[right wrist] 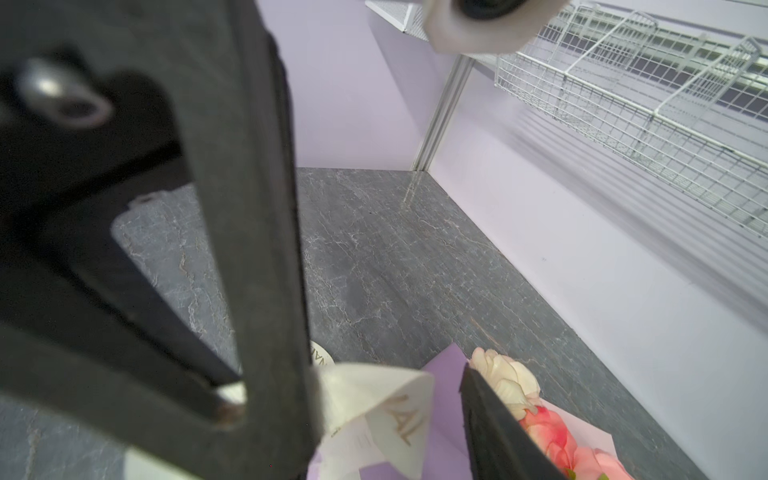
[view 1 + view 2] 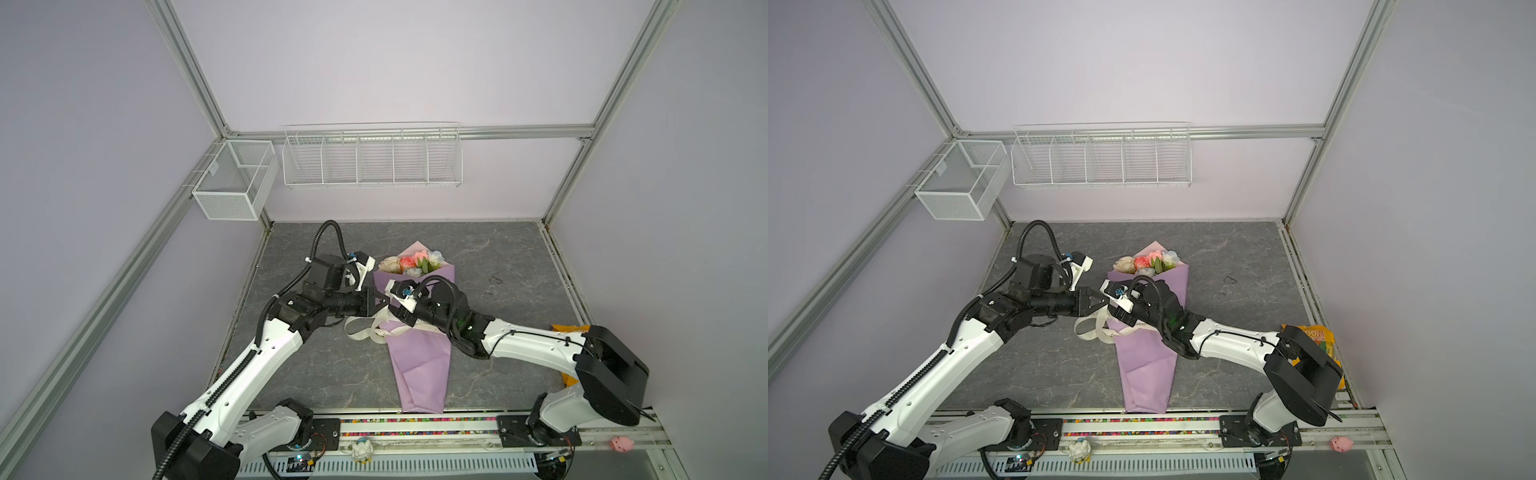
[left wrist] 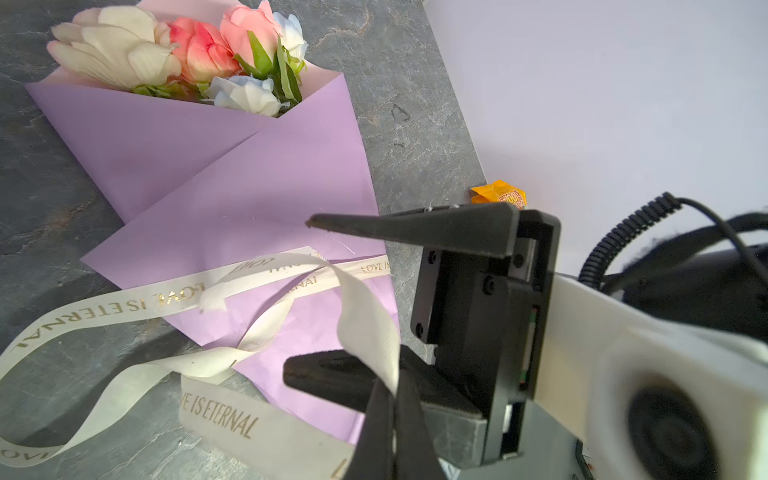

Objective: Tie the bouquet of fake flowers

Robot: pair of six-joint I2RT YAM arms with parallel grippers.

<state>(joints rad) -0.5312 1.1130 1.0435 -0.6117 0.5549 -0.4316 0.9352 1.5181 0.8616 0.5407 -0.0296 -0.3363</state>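
left gripper (image 2: pixel 384 301) left of table (image 2: pixel 511 266) centre, jaws clamped on cream ribbon (image 3: pixel 124 303), bouquet of fake flowers (image 2: pixel 419 365) flat mid-table, blooms toward table's far edge, ribbon looped over its wrap, right gripper (image 3: pixel 299 297) above table centre, jaws apart around ribbon

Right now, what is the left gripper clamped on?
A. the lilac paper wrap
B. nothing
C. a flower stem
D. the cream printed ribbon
D: in the left wrist view the left gripper has its fingers closed together on the cream printed ribbon.
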